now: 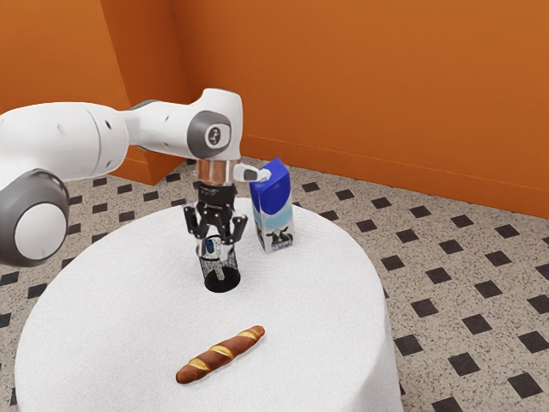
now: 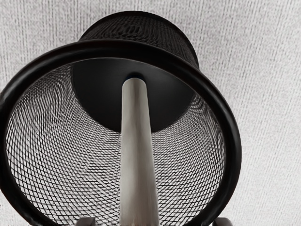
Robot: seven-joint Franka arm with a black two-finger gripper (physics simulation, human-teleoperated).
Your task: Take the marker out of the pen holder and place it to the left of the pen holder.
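The jaws of the gripper (image 1: 214, 251) are held wide apart, pointed downward, just left of the center of the exterior view. Nothing is gripped: the marker (image 2: 138, 155) is seen between the two separated fingertips (image 2: 222, 221) in the wrist view, with room left on each side. The fingertips are brought down to the upper part of the pen holder (image 1: 221, 280); whether its rim is touched cannot be told.

The marker, pale gray along its visible shaft, is still contained in the pen holder, its far end set down near the dark base. The pen holder is made of black mesh and is stood upright on the round table (image 1: 317, 318), which is covered in white.

In the exterior view, a carton (image 1: 273, 210) with a blue top is placed upright near the pen holder, toward the upper right. A bread loaf (image 1: 221, 354), browned and scored, is laid slantwise in the lower middle of the frame. The arm (image 1: 103, 137) is extended in from the left edge. The orange wall (image 1: 360, 94) is seen across the top, and the speckled floor (image 1: 463, 300), patterned with dark squares, at the right.

One marker, one pen holder, one carton and one bread loaf are counted.
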